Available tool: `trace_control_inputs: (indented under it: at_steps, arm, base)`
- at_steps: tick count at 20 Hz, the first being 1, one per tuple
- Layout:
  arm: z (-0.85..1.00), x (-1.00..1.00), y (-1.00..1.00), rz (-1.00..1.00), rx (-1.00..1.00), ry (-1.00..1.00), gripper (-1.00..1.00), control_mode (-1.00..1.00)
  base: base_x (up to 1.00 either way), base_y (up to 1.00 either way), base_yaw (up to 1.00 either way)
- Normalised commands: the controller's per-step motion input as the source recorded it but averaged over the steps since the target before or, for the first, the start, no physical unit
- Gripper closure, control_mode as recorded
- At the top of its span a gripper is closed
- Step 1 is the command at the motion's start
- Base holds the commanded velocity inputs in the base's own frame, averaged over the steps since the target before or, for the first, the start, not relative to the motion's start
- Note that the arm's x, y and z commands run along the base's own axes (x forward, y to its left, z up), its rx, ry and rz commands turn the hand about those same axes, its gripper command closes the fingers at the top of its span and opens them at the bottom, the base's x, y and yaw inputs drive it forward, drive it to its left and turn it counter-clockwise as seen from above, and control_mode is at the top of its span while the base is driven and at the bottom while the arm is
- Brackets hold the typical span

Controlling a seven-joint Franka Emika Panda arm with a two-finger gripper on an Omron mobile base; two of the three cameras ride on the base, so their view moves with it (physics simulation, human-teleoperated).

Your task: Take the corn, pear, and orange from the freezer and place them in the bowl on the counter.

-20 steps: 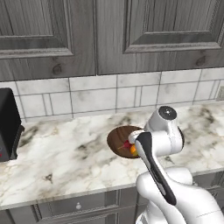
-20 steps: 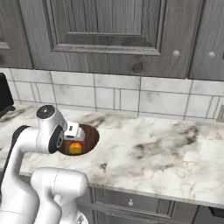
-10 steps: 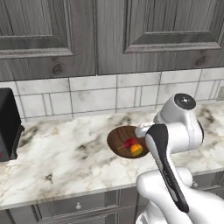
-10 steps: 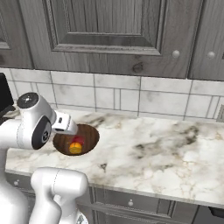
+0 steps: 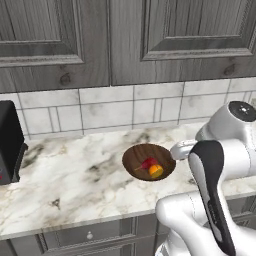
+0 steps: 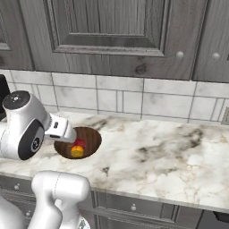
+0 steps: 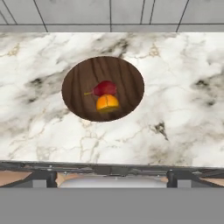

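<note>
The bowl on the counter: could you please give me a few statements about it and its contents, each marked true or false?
1. The orange lies inside the bowl. True.
2. The bowl stands on the marbled counter. True.
3. The orange is alone in the bowl. False: a small red item lies right beside it, apparently touching it.
4. The bowl is white ceramic. False: it is dark brown and wooden-looking.
5. A black appliance stands on the counter in the left base view. True.
</note>
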Motion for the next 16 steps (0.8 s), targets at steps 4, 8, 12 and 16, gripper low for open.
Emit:
trace_control_inputs:
  at_steps: [4,8,12,16]
  arm:
    - [0.06,-0.63,-0.09,0.00,0.00,-0.13,-1.00,-1.00]
    - [0.12,-0.48,0.02,0.00,0.00,-0.12,-1.00,-1.00]
    - [0.08,-0.31,0.10,0.00,-0.01,-0.06,-1.00,-1.00]
    - [0.11,-0.14,0.00,-0.01,0.00,-0.03,-1.00,-1.00]
  base:
    - [0.00,0.00,0.00]
    - [0.00,0.00,0.00]
    - [0.00,0.00,0.00]
    - [0.00,0.00,0.00]
